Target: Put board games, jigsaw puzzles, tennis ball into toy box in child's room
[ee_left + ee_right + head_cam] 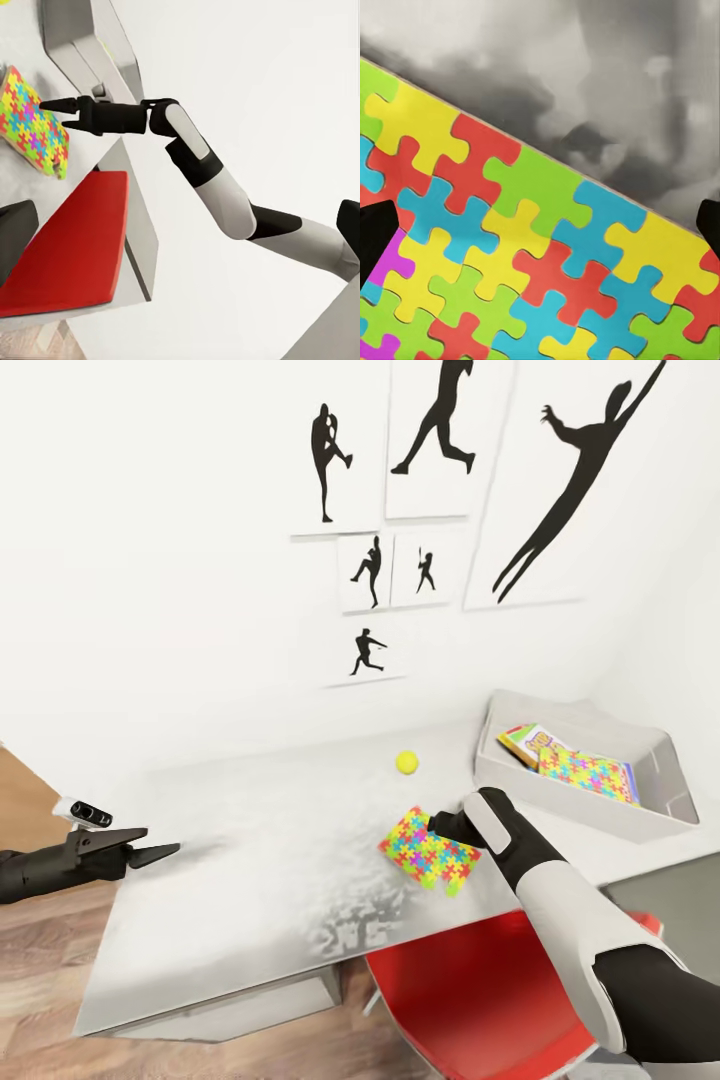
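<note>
A multicoloured jigsaw puzzle (425, 855) (30, 127) (510, 247) lies flat on the pale grey table (260, 860) near its front right. My right gripper (436, 826) (54, 112) (540, 229) hovers just over the puzzle's far edge, open, with a dark fingertip on either side and nothing between them. The yellow-green tennis ball (406, 762) rests behind the puzzle. At the right stands the light-grey toy box (560, 800), holding a board game (530, 743) and a second jigsaw puzzle (590, 775). My left gripper (150, 850) is open and empty at the table's left edge.
A red chair (470, 1000) (75, 240) is tucked under the table's front, below my right arm. The white wall behind carries black silhouette posters (430, 440). Wooden floor (40, 960) lies to the left of the table.
</note>
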Tool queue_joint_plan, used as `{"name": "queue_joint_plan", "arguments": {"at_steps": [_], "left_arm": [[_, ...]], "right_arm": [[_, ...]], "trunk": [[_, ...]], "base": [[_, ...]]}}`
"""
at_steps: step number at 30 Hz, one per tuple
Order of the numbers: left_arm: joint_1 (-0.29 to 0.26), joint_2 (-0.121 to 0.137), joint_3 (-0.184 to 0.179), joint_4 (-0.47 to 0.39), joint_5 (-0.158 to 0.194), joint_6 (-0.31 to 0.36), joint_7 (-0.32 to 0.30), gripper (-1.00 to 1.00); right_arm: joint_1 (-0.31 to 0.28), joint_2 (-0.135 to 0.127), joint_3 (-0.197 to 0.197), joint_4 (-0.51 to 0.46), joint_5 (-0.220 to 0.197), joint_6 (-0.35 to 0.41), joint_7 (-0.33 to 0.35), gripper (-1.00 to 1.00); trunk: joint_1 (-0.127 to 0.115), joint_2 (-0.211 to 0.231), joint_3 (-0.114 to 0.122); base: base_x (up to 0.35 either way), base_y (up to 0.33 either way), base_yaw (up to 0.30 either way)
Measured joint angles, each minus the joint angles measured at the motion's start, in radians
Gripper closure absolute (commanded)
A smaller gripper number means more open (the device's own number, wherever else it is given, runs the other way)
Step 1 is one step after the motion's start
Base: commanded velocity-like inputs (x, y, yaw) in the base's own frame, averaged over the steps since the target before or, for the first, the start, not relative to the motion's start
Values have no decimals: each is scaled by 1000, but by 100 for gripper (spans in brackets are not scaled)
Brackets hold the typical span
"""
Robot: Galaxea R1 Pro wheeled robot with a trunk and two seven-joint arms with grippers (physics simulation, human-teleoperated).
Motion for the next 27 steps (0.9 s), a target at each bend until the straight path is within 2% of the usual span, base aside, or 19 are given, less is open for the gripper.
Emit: {"name": "queue_joint_plan", "arguments": {"at_steps": [14,27], "left_arm": [[0,-1,-1,0,3,-1,0,-100],[0,-1,0,0,3,-1,0,-100]], "right_arm": [[0,0,1,-1,4,1,-1,-100],[0,1,2,-1,7,2,-1,-100]], "trunk": [[0,0,0],[0,0,0]], "base": [[-153,238,0],[-15,276,0]]}}
